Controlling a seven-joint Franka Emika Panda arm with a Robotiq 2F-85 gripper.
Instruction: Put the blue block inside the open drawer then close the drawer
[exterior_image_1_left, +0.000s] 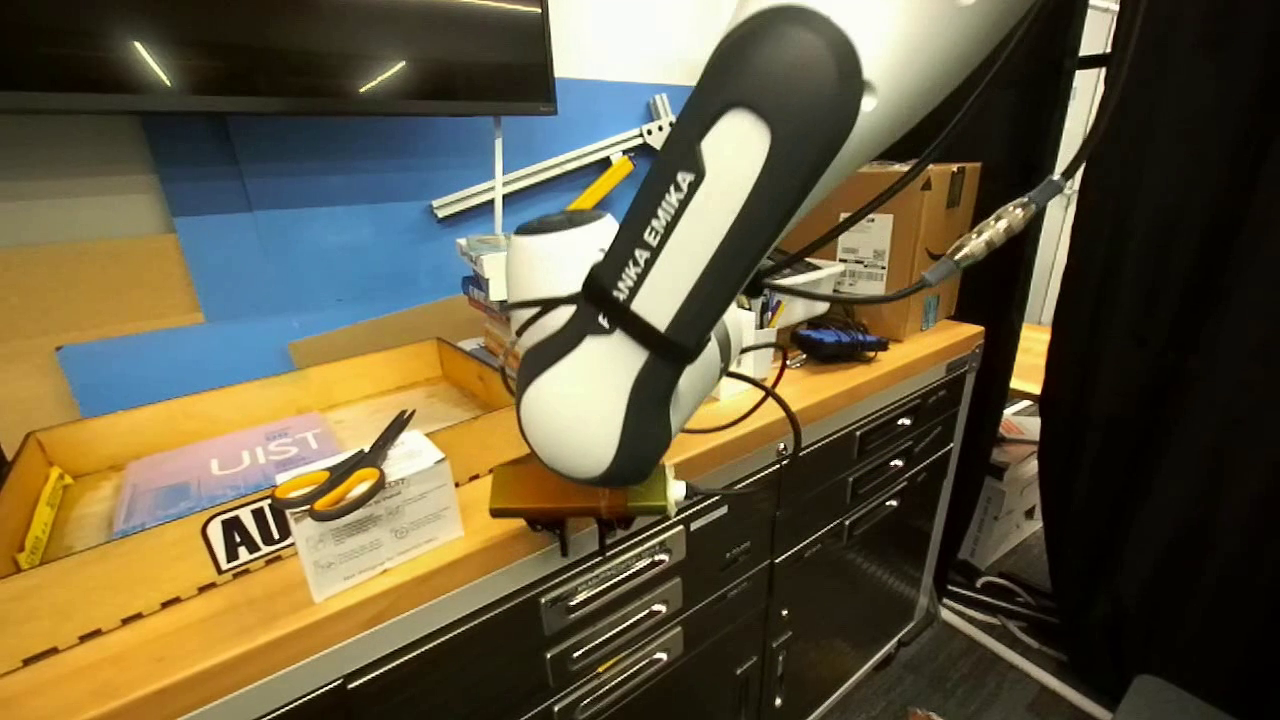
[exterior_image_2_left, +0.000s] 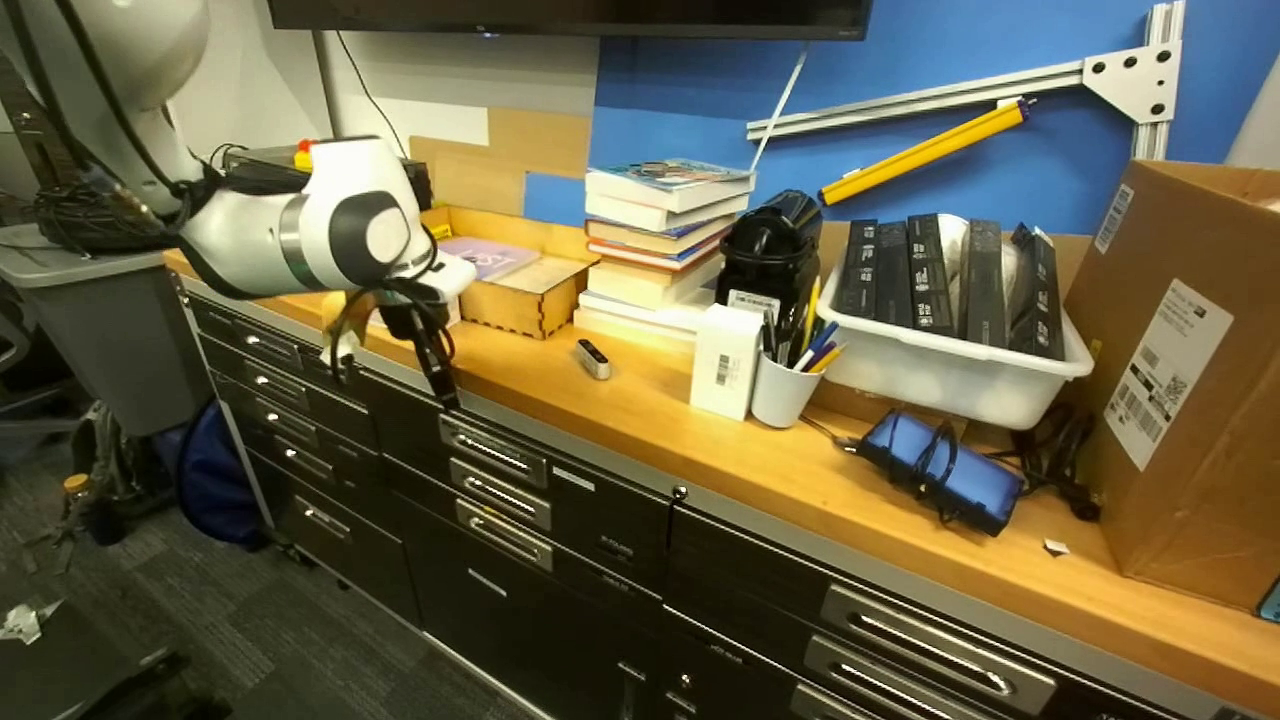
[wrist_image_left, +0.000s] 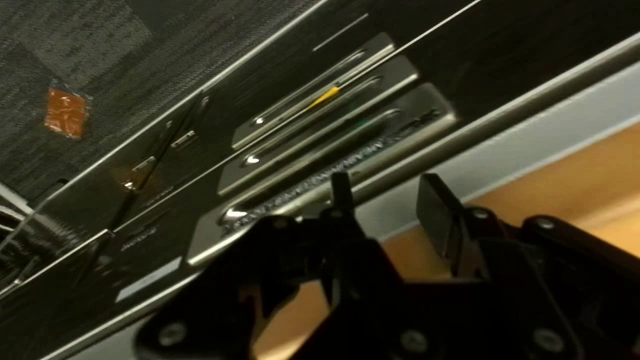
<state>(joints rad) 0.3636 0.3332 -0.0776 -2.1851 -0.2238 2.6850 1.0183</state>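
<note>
Gripper (wrist_image_left: 387, 200) partly open and empty, lower centre of wrist view. Top drawer (wrist_image_left: 320, 172), mid-frame, looks closed; blue block not visible, whereabouts unclear. Risk: fingertips (wrist_image_left: 434, 215), apparently near grey bench edge (wrist_image_left: 500, 155), could scrape it if lowered.

Likely a lab: robot arm (exterior_image_2_left: 250, 235), workbench (exterior_image_2_left: 645, 420).

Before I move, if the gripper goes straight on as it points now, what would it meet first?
Probably the top drawer handle, ahead of the open gripper in the wrist view; depth is unclear, so the grey counter edge could come first.
</note>
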